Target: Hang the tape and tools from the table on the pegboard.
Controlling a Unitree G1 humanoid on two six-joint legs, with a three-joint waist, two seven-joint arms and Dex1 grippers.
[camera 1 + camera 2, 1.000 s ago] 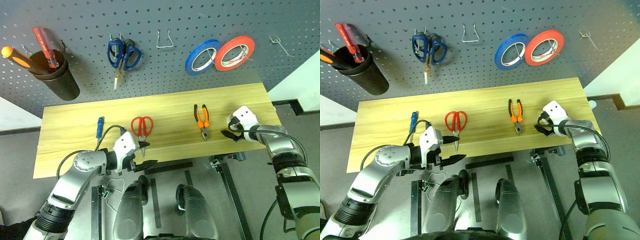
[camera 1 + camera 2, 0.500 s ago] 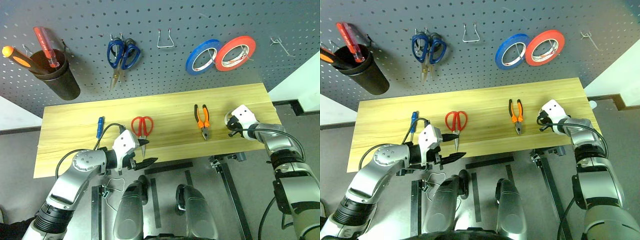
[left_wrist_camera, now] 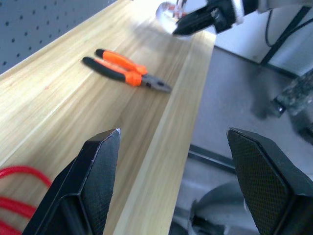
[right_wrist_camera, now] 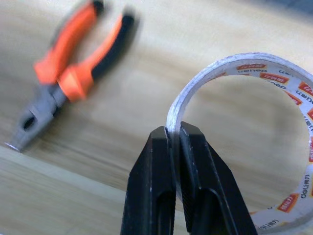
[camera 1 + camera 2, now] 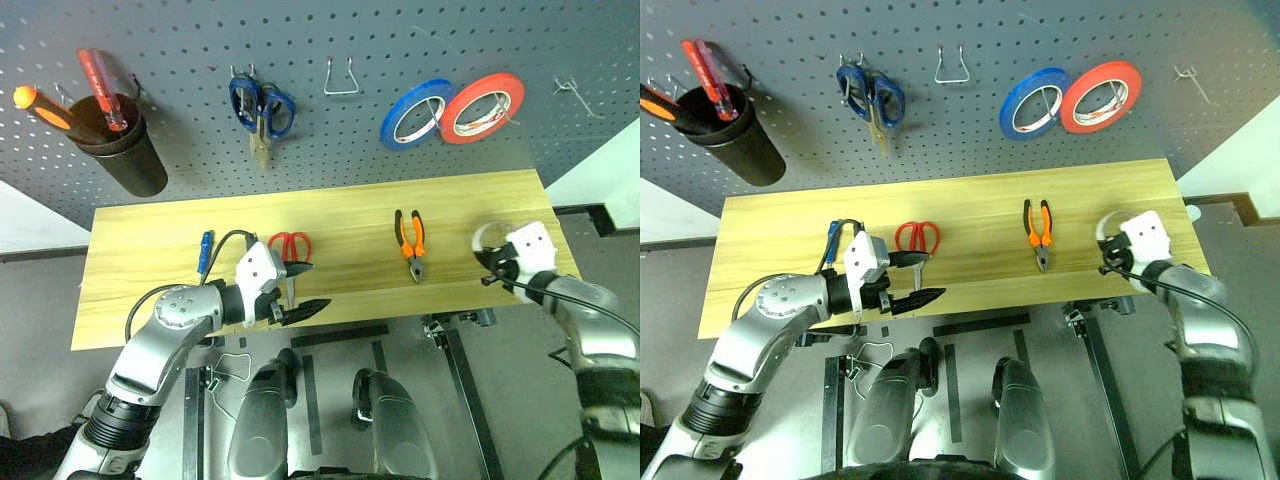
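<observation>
Near edge: our left gripper point(image 5: 300, 290) hangs with jaws apart, empty, over the red-handled scissors point(image 5: 290, 245). At three o'clock our right gripper point(image 4: 172, 147) has just clamped the tape roll point(image 4: 274, 98) by its wall and lifted it off the bench point(image 5: 340, 210). Next, we judge: carry it to a pegboard point(image 5: 180, 50) hook; pliers point(image 5: 410, 238) wait.

tape point(image 4: 254, 68): small red labels run around the inside of the pale ring | words: white letters on the red labels, one looks like "deli" but too small to be sure | where: right end of the table point(image 5: 330, 215) | other things: no words or numbers that can be read
</observation>
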